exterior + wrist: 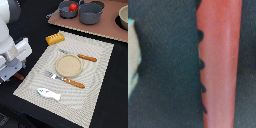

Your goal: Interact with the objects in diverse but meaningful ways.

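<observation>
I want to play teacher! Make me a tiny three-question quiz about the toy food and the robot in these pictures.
1. True or false: the red tomato sits inside a grey pot.
2. Which toy lies nearest the placemat's front edge, at the bottom of the exterior view? A) bread loaf B) white fish C) tomato
3. Fill in: the round tan plate lies between a fork and a ____.

Key
1. True. The tomato shows over the pot's rim.
2. B. The white fish lies there; the bread loaf is at the far corner.
3. Knife. Both have orange handles.
</observation>
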